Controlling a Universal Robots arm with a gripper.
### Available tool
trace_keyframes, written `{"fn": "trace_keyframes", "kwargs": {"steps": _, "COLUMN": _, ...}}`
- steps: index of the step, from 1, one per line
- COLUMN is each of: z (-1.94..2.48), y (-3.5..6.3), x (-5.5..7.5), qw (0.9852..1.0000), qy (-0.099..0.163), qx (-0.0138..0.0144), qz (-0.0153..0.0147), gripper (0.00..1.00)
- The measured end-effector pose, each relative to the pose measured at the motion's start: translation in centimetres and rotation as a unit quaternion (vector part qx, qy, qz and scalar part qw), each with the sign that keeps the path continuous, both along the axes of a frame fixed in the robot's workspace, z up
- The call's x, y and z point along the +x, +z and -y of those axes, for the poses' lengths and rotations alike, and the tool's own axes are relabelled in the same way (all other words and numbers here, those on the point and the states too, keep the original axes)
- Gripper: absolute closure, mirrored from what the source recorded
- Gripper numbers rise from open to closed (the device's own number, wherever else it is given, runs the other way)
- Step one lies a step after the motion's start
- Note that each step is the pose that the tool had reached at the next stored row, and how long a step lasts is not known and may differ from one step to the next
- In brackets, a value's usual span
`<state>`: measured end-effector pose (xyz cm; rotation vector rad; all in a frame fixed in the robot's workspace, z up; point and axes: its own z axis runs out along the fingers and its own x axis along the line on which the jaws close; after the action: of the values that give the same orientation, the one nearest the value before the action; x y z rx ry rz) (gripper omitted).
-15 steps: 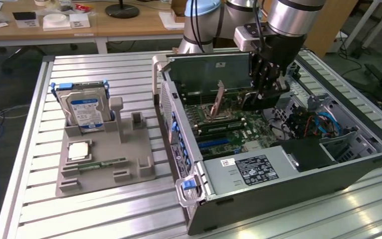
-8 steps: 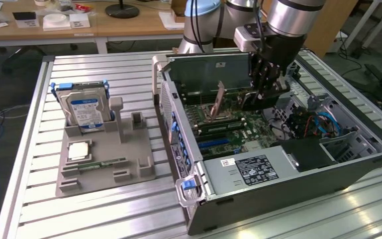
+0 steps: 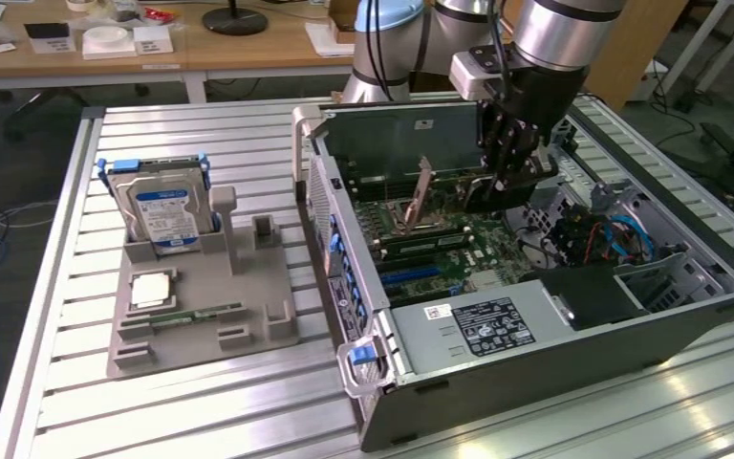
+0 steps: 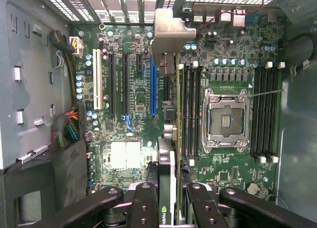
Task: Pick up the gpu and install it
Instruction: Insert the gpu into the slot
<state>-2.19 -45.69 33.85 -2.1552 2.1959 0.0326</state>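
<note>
Dark gpu (image 4: 167,171) clamped in pincer (image 4: 171,204) over motherboard (image 4: 130,156).

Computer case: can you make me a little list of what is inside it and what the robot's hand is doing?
hand: shut on the gpu, down inside the computer case
gpu: held edge-on over the motherboard
gpu in a slot: cannot tell
processor socket: empty
hard drive: upright in the grey holder, outside the case
</note>
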Motion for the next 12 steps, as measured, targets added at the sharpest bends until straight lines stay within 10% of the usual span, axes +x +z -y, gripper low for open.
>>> {"fn": "trace_keyframes", "kwargs": {"steps": 12, "z": 0.05, "y": -0.04, "x": -0.8, "qw": 1.0, "qy": 0.0, "qx": 0.0, "qz": 0.0, "gripper": 0.73}}
